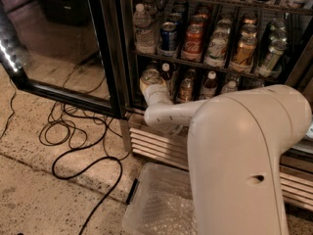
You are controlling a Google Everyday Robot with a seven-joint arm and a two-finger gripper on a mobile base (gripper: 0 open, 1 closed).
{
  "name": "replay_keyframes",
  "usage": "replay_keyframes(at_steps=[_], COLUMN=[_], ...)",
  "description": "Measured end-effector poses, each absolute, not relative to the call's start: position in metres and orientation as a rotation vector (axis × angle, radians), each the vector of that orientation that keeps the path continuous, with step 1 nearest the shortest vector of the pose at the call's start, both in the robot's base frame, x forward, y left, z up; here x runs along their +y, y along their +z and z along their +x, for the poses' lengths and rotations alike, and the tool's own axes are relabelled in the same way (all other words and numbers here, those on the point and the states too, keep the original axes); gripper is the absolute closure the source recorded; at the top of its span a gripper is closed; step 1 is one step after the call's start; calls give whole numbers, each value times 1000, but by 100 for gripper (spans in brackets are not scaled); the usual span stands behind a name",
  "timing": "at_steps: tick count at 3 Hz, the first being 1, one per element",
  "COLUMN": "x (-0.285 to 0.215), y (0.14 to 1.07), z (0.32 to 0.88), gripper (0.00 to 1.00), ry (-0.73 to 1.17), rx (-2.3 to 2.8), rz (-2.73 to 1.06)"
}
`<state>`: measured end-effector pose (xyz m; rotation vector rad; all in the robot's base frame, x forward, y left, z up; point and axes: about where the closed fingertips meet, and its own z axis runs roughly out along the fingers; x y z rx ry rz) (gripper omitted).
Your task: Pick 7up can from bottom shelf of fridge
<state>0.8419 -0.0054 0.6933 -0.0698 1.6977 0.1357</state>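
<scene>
Several brown bottles (pixel 186 88) crowded the gripper (pixel 152 87), centre-left; a nudge could topple them. Its closure I could not tell.

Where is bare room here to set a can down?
Bare floor lies left of the clear bin, below the cables. The fridge shelves are packed; the gripper sits at the bottom shelf's left end.
</scene>
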Motion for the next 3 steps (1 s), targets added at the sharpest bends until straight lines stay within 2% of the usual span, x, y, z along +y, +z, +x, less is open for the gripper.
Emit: replay_keyframes(at_steps=[3], x=[-33], y=[675], z=[759], gripper=[100], ry=[24], rx=[1863], rz=[20])
